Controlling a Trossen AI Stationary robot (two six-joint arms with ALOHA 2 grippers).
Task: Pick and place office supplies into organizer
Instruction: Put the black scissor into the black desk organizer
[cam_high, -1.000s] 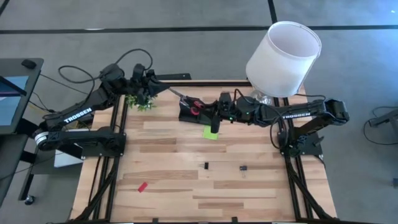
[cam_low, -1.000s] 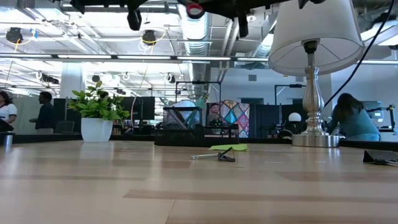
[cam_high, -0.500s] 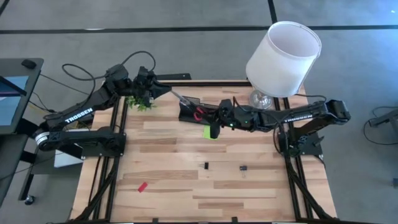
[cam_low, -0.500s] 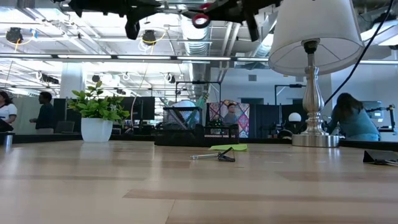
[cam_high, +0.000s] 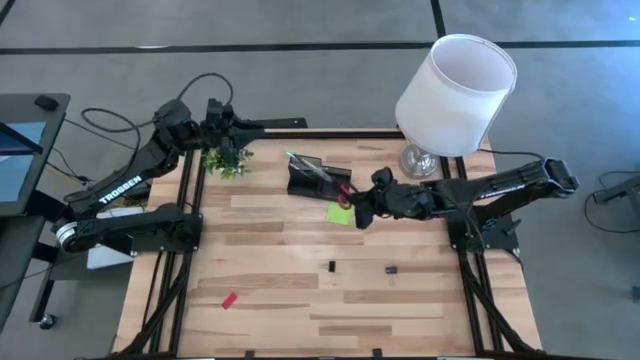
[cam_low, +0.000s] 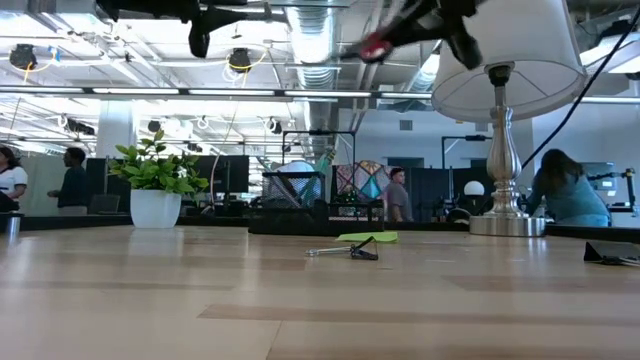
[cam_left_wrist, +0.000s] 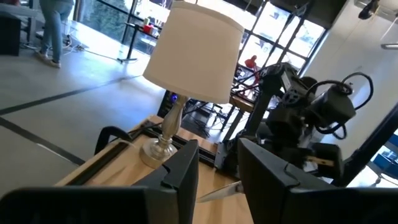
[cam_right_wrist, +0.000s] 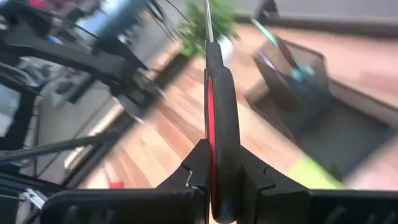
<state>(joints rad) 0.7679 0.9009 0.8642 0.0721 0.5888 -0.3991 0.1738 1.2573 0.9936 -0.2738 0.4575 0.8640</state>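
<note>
We see the right hand closed on the red-handled scissors, carried in the air just in front of the black organizer, which stands on the table near its far edge. We judge the step in hand to be delivering the scissors; the next move calls for swinging them over the tall pen compartment and lowering them blade-first. Pens already lean in that compartment and may crowd the opening. The left hand is raised at the far left by the potted plant, its fingers parted and empty. A green sticky-note pad lies just beside the organizer; two black clips and a red eraser lie farther forward. The lamp overhangs the right arm's reach.
</note>
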